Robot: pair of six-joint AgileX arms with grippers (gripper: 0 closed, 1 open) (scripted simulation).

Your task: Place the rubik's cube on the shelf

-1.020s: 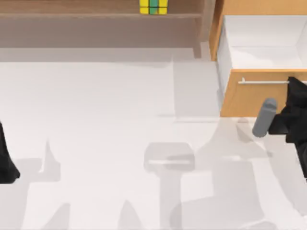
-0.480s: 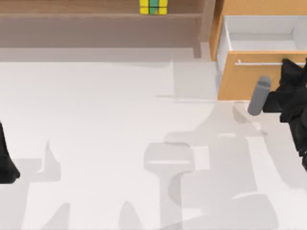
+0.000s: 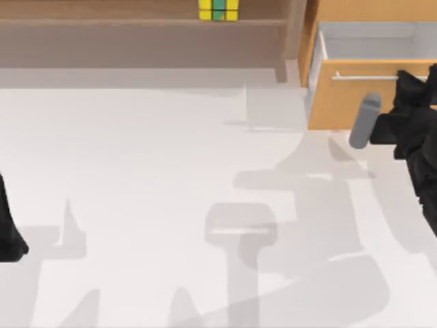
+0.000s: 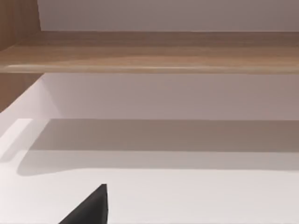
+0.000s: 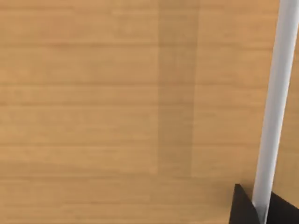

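The small yellow-and-green rubik's cube [image 3: 218,9] with black grid lines sits on the long light-brown wooden shelf [image 3: 136,31] at the top view's far edge, so you may judge placement done; should you regrip it, expect a light, rigid, smooth-faced block, best taken across two opposite flat faces, not the corners; your right hand [image 3: 410,113] is at the orange-wood drawer front [image 3: 341,102], its dark fingers [image 5: 245,207] set either side of the silver bar handle [image 5: 275,107], apparently gripping it; the drawer stands partly open; your left hand [image 3: 8,225] is parked at the white worktop's [image 3: 150,178] left edge; its opening cannot be told.
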